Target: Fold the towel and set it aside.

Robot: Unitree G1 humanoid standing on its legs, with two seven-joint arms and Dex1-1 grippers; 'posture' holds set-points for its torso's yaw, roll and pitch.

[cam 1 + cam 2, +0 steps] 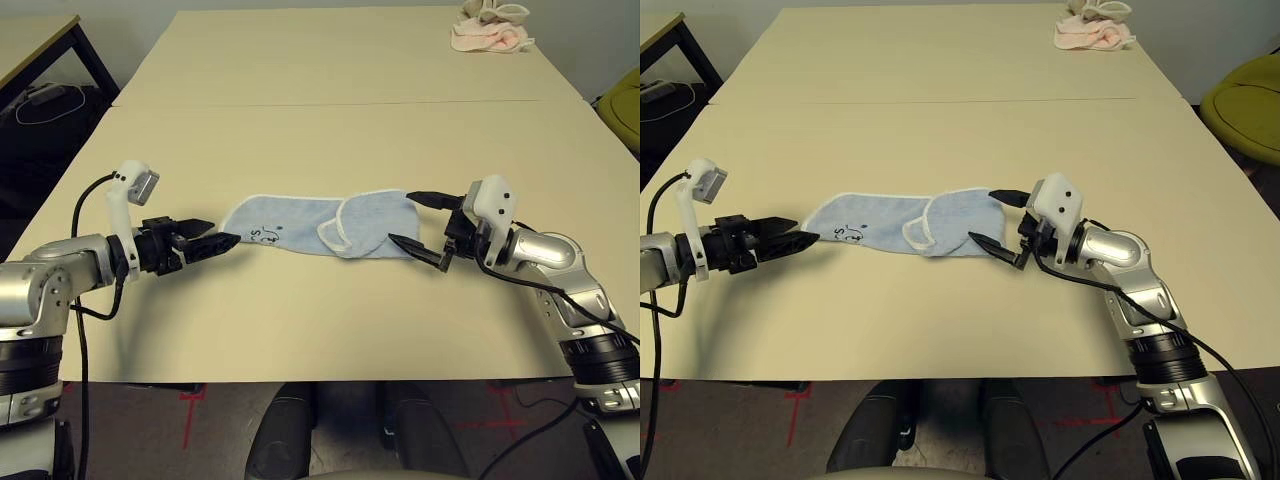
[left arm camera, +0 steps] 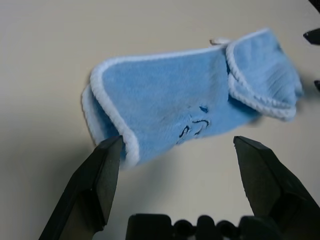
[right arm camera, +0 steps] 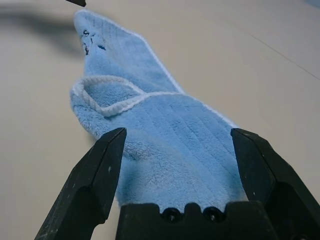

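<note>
Head views: light-blue towel (image 1: 320,226) flat on the table (image 1: 330,330) as a long folded strip, right corner flipped back; stretched between left gripper (image 1: 212,243) and right gripper (image 1: 420,225).

Left wrist: jaws spread wide, empty, towel end just ahead.

Right wrist: jaws wide, straddling the other end, gripping nothing.

Probably one fold done; further folding and setting aside left.

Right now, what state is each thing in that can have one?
towel: flat on the table, folded into a long strip, one end lapped back over itself, not held.
left gripper: fingers open, at the towel's left end.
right gripper: fingers open, straddling the towel's right end.
pink cloth: crumpled at the far edge.
</note>
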